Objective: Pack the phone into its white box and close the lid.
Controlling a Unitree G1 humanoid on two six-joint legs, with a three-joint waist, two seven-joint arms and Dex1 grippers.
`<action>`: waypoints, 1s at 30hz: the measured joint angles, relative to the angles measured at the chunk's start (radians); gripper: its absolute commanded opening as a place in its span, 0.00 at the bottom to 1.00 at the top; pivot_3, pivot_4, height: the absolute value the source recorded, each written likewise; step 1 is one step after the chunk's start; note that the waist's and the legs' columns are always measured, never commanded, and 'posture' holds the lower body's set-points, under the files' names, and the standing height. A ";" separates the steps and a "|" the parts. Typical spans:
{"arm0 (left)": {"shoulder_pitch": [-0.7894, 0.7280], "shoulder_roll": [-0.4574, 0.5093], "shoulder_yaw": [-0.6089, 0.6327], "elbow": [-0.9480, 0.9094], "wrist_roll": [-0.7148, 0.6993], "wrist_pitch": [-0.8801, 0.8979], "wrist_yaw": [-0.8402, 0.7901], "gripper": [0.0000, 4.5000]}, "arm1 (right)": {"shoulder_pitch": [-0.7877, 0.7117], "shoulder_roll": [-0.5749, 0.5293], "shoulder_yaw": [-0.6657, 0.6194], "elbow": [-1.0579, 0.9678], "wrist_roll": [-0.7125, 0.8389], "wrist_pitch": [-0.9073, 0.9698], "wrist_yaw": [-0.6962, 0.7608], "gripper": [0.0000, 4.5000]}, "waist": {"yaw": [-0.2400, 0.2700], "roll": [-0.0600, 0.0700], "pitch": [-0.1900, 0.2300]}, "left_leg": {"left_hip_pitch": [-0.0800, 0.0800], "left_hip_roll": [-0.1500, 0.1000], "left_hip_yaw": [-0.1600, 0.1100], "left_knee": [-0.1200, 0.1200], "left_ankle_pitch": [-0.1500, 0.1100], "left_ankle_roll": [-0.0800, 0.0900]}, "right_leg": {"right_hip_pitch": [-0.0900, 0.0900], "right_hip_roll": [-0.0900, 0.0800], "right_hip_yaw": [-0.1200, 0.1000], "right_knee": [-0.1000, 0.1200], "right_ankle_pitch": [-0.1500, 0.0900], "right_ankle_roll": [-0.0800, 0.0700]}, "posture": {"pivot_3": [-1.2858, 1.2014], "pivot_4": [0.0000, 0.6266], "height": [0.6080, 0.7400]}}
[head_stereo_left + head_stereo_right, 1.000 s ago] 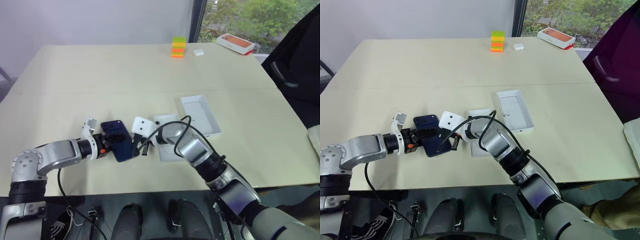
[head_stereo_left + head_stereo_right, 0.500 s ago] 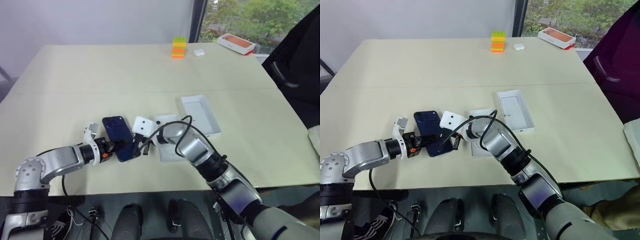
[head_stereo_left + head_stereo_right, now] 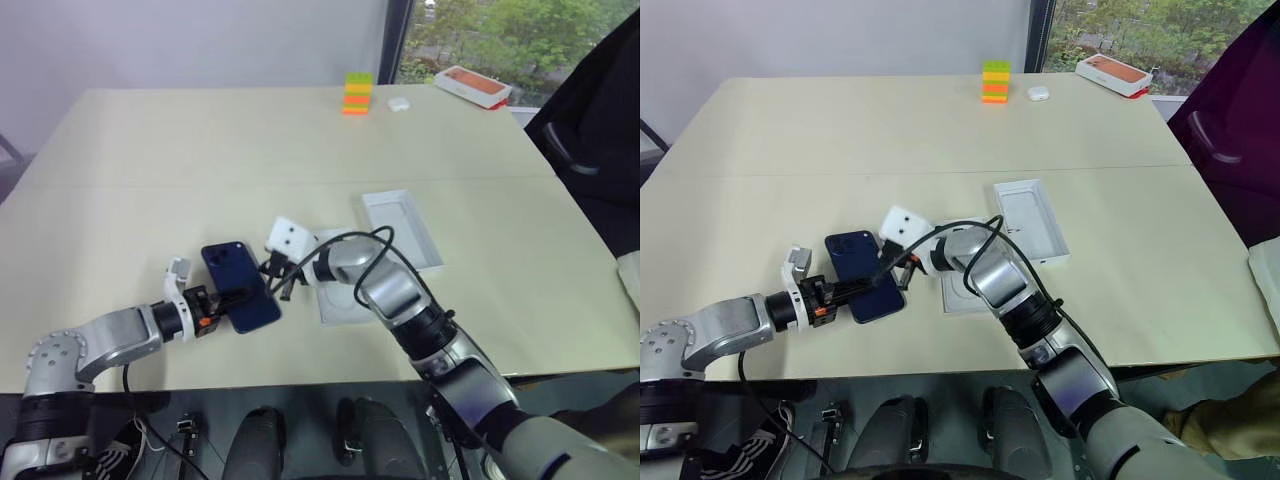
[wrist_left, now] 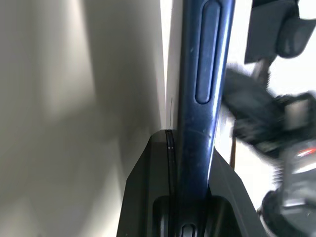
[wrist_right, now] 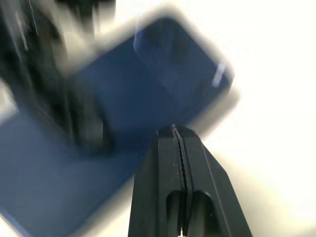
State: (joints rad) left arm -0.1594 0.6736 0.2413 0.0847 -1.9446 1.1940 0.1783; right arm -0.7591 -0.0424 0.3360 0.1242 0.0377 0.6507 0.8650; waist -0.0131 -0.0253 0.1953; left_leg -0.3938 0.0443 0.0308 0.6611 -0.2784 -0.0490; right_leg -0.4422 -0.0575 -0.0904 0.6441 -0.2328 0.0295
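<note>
The dark navy phone [image 3: 243, 280] is held tilted just above the table, near its front edge. My left gripper [image 3: 230, 298] is shut on its near edge; in the left wrist view the slim phone [image 4: 197, 98] is clamped between the two fingers. Just right of the phone hovers my right gripper [image 3: 277, 278], shut and empty, pointing left over it; its fingers [image 5: 173, 148] are pressed together above the blue phone [image 5: 113, 98]. The white box [image 3: 335, 305] lies partly under the right arm. The lid [image 3: 402, 228] lies inside-up to its right.
At the table's far edge stand a stack of coloured blocks [image 3: 357, 95], a small white case [image 3: 398, 103] and an orange-topped box [image 3: 472, 86]. A dark chair [image 3: 600, 130] is at the right. A black cable loops over my right forearm.
My left gripper has closed on the phone's edge and drawn it slightly toward the front edge. My right gripper has risen off the phone and rolled.
</note>
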 measured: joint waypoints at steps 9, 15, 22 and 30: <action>-0.014 0.005 0.018 -0.054 0.258 -0.033 -0.360 0.00 | 0.023 -0.107 -0.071 -0.147 0.164 0.080 0.056 0.84 | 0.002 0.001 0.001 | -0.003 0.000 0.001 0.000 0.000 0.001 | -0.002 0.000 -0.001 -0.002 0.000 0.000 | 0.52 0.24 1.00; -0.075 0.060 0.009 0.035 0.276 0.087 -0.490 0.00 | 0.099 -0.365 -0.061 -0.300 0.213 0.097 0.190 0.84 | 0.001 0.002 0.001 | -0.008 0.000 0.000 0.000 -0.001 0.002 | -0.004 0.001 -0.003 -0.005 -0.001 0.002 | 0.52 0.24 1.00; -0.117 0.060 0.010 0.042 0.301 0.129 -0.580 0.00 | 0.257 -0.619 0.059 -0.432 0.185 0.007 0.327 0.84 | -0.005 0.002 0.002 | -0.010 0.001 0.000 0.000 -0.002 0.004 | -0.004 0.001 -0.003 -0.009 -0.001 0.003 | 0.52 0.24 1.00; -0.112 0.053 0.009 0.016 0.378 0.134 -0.631 0.00 | 0.260 -0.639 0.133 -0.381 0.049 -0.158 0.287 0.84 | 0.003 0.002 0.002 | -0.011 0.001 0.000 0.002 -0.002 0.004 | -0.003 0.002 -0.004 -0.009 -0.001 0.003 | 0.52 0.24 1.00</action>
State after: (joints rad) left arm -0.2709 0.7270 0.2507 0.1010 -1.5671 1.3276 -0.4526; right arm -0.4988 -0.6818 0.4690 -0.2570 0.0862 0.4925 1.1525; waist -0.0104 -0.0234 0.1970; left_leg -0.4043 0.0454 0.0305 0.6629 -0.2804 -0.0453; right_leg -0.4455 -0.0559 -0.0941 0.6351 -0.2340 0.0322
